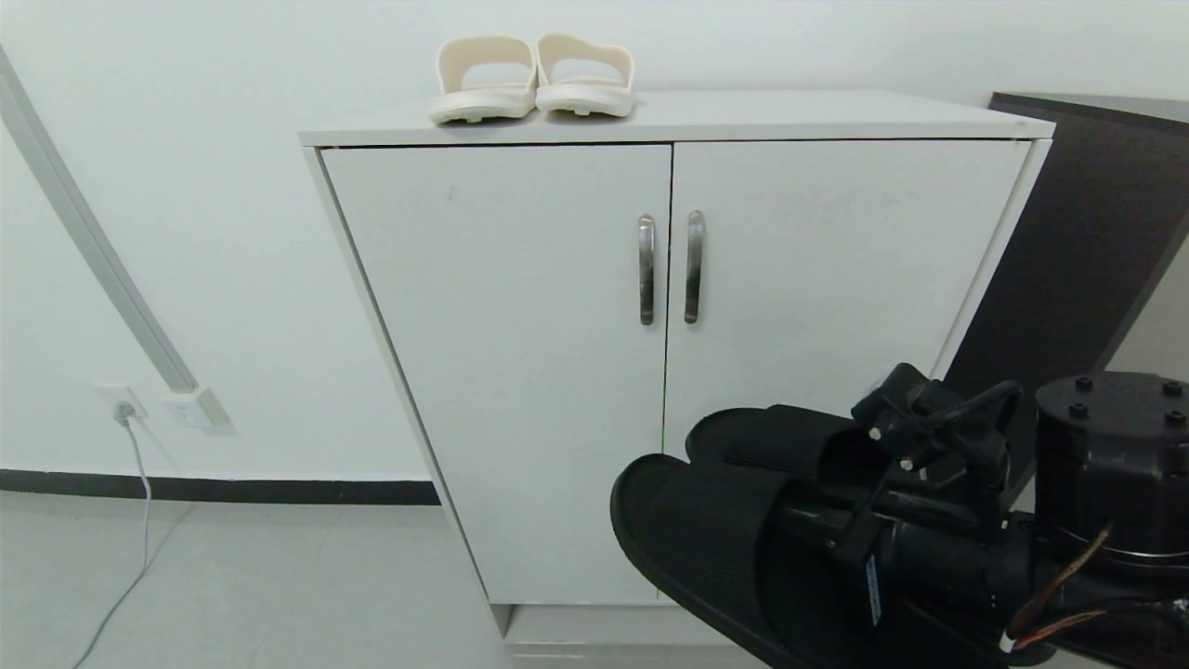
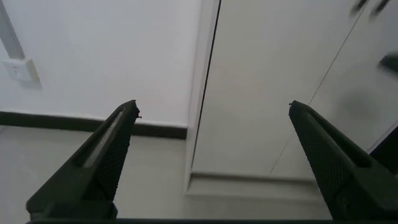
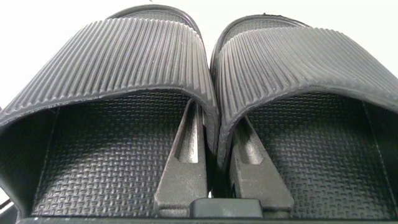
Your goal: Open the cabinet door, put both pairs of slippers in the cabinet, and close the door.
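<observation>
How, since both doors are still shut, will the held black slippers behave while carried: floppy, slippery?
The black slippers probably feel light and fairly stiff: they jut out from the right gripper without visible sagging. Slipping seems unlikely, given textured footbeds and ribbed straps; pinched only by their inner walls, they might pivot.

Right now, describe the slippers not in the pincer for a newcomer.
Find the white two-door cabinet against the wall. On its top, above the left door, sits the cream pair. Unlike the black pair in the right pincer, it is pale and unheld.
</observation>
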